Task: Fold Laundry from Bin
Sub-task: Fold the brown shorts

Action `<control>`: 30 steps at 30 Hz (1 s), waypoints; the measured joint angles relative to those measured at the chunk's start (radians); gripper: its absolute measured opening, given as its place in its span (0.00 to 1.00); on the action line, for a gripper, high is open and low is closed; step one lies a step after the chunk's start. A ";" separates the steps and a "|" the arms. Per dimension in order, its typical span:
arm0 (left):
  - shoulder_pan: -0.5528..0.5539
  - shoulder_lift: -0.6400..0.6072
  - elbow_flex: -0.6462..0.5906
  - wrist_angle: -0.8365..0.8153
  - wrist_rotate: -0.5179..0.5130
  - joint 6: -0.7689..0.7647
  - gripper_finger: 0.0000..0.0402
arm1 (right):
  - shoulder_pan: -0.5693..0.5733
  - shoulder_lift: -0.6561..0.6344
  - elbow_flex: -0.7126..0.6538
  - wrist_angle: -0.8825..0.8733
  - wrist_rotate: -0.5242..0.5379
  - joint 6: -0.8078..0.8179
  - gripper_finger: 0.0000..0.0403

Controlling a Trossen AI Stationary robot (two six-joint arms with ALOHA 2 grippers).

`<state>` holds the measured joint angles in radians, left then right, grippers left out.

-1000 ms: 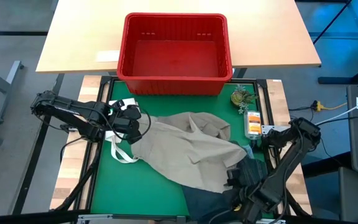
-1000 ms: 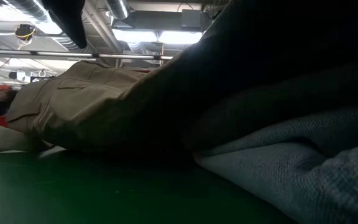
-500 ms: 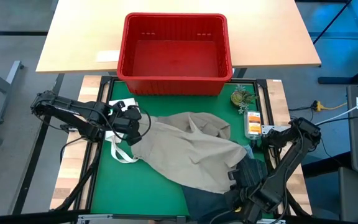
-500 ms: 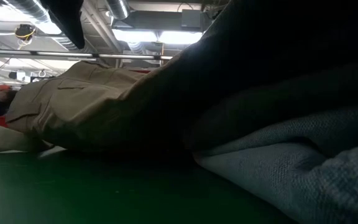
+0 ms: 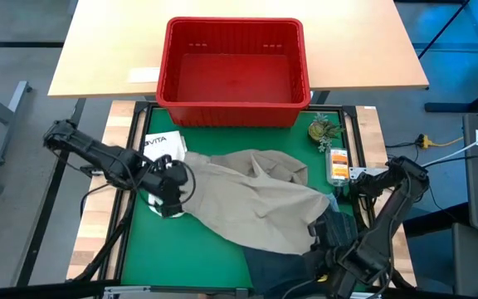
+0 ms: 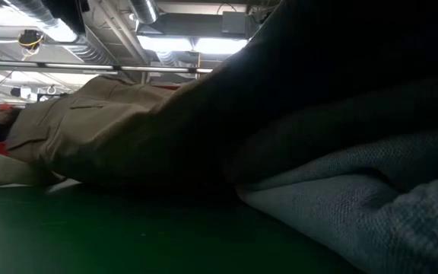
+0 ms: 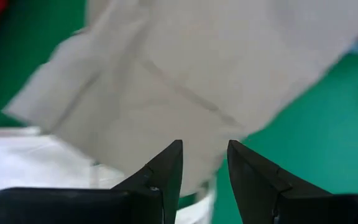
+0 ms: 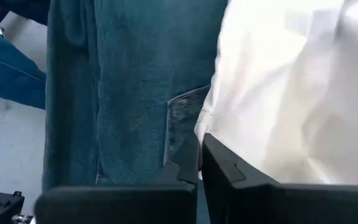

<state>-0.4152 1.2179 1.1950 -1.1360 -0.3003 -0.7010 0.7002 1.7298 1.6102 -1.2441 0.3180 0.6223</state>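
The khaki garment [image 5: 256, 203] lies spread across the green mat and shows as a mound in the low view [image 6: 105, 137]. Its near right part rests on a dark blue-grey garment [image 5: 276, 266]. My right gripper [image 5: 318, 241] is shut at that corner. My left gripper [image 5: 169, 189] hovers open over the khaki garment's left end and the white tote bag [image 5: 163, 143]. In the left wrist view nothing is between its fingers [image 7: 204, 163]. The red bin [image 5: 166, 66] stands at the far side with nothing in it. My right gripper pinches the khaki garment's edge [image 8: 207, 121] between its two shut fingers, where that edge meets the dark denim-like cloth [image 8: 129, 81]. The fingers slant down from above. One layer or several, I cannot tell. The rest of the garment lies on the mat.
A small plant [image 5: 322, 129] and an orange-and-white packet [image 5: 337, 164] sit at the mat's far right. Bare green mat [image 5: 181, 257] lies near the front left. Grey cloth [image 6: 341, 205] fills the low view's right side.
My left gripper has swung toward the table's near edge, off the tote bag's printed face, which now shows, and stands over the khaki garment's left end. My right gripper has risen a little at the khaki garment's near right corner.
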 joint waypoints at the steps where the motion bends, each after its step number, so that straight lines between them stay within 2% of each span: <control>1: -0.020 0.000 0.000 0.024 -0.002 -0.013 0.30 | 0.000 -0.001 0.014 -0.010 0.005 0.001 0.03; 5: -0.106 0.026 0.000 0.070 -0.030 -0.055 0.30 | 0.000 -0.001 0.046 -0.014 0.006 0.000 0.02; 10: -0.199 0.103 0.000 0.066 -0.030 -0.223 0.30 | 0.000 -0.001 0.048 -0.015 0.004 0.000 0.01; 15: -0.279 0.196 0.000 0.005 -0.030 -0.331 0.30 | 0.000 -0.001 0.048 -0.015 0.004 0.000 0.01; 21: -0.326 0.300 -0.001 -0.115 -0.035 -0.480 0.30 | 0.000 -0.001 0.048 -0.015 0.004 -0.001 0.01; 25: -0.340 0.336 -0.039 -0.101 -0.078 -0.550 0.30 | 0.001 -0.001 0.048 -0.015 0.004 -0.002 0.01; 30: -0.340 0.348 -0.143 -0.036 -0.097 -0.632 0.30 | 0.001 -0.001 0.048 -0.015 0.004 -0.003 0.02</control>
<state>-0.7555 1.5658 1.0523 -1.1716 -0.3975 -1.3333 0.7010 1.7290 1.6585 -1.2587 0.3218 0.6197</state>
